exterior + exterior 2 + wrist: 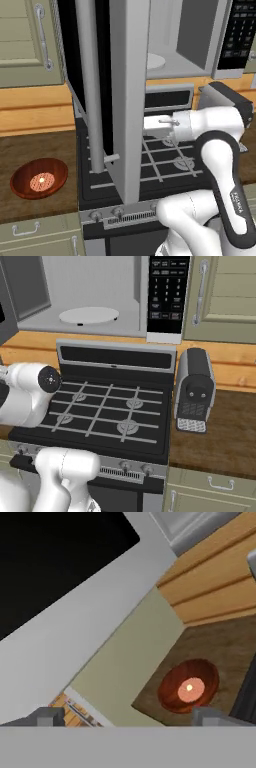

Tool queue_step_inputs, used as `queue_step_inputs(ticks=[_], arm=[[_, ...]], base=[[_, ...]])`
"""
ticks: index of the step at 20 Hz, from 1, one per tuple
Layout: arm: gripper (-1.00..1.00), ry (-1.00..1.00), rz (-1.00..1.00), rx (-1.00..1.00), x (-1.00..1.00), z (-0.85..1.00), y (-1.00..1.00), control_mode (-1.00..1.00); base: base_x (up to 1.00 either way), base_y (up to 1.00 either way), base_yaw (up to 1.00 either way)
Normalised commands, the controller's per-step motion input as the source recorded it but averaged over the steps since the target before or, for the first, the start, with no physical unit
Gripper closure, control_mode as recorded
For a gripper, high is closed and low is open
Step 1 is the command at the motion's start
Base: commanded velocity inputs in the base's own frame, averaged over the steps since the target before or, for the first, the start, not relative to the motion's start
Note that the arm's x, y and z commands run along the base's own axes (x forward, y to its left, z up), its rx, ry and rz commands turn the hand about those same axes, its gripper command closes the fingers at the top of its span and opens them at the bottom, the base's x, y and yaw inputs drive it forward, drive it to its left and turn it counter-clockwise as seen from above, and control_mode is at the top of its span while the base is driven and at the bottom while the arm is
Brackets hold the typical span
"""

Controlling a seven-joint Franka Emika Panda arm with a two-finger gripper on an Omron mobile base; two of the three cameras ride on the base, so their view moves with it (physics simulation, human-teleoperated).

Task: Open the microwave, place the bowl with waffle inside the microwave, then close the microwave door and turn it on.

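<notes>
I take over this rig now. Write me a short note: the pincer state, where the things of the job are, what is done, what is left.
Pincer: open, holding nothing, behind the open door, looking toward the bowl.
Microwave door: swung wide open over the stove.
Microwave: cavity open, turntable bare.
Bowl with the waffle in it: on the wooden counter left of the stove, untouched.
Done: door opened.
Left: grasp the bowl, set it on the turntable, close the door, press start on the keypad.
</notes>
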Motion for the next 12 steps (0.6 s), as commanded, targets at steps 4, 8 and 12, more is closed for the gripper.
queue_step_inputs(ticks=[4, 8, 12], arm=[[-1.00, 0.54, 0.02, -0.01, 0.56, -0.75, -0.04, -1.00], [-1.00, 0.36, 0.01, -0.02, 0.55, -0.62, 0.21, -1.00], [-1.00, 0.18, 0.02, -0.01, 0.53, -0.53, 0.61, -1.00]], base=[[0.00, 0.00, 0.00], [0.00, 0.00, 0.00], [0.00, 0.00, 0.00]])
